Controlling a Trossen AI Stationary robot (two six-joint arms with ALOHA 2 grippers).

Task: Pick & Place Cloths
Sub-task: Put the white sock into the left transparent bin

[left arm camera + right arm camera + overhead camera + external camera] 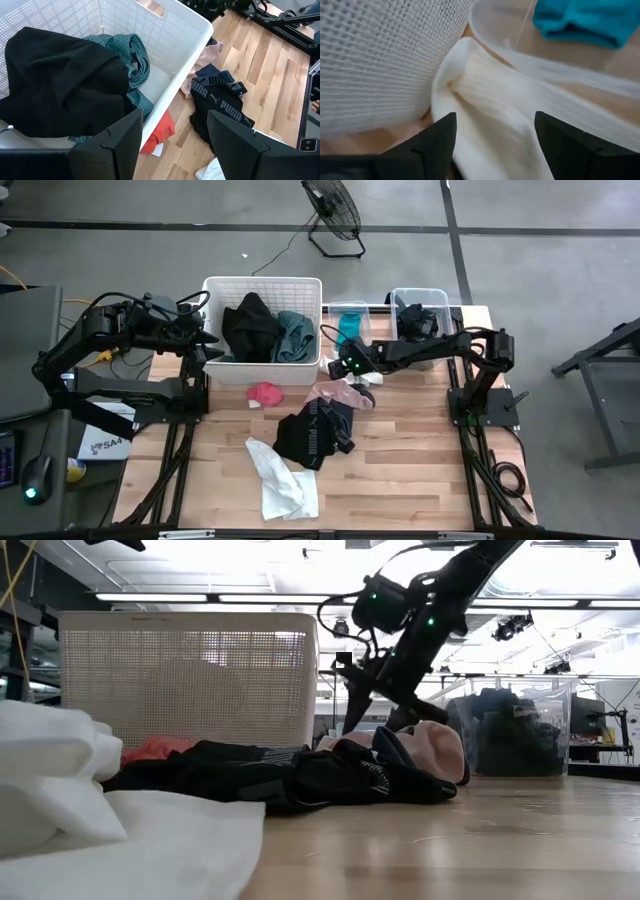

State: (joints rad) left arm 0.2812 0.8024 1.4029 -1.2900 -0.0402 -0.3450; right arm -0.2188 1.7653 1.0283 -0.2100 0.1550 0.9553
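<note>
Grey floor surrounds a light wooden desk (400,470); we list a black fan (332,210) standing on the floor beyond the desk's far edge.

Containers: a white basket (262,288) at the desk's back, left of centre; two clear tubs to its right, the nearer tub (349,310) holding a blue cloth (347,328), the farther tub (424,298) holding dark cloth.

Cloths in the basket: a black cloth (249,328) heaped at the middle, a teal-green cloth (294,337) beside it on the right.

Cloths on the desk: a small red cloth (265,393) just in front of the basket; a pale pink cloth (340,393) in front of the gap between basket and nearer tub; a black cloth with white lettering (312,435) touching the pink one on its near side; a white cloth (282,483) nearest the front edge.

Left arm: folded at the desk's left, forearm reaching toward the basket. We see the left gripper (207,344) at the basket's left wall, fingers spread with nothing between them.

Right arm: stretched from its base on the right across toward the centre, wrist tilted down. The right gripper (343,370) hangs just over another white cloth beside the basket's right corner, fingers spread apart and holding nothing.
</note>
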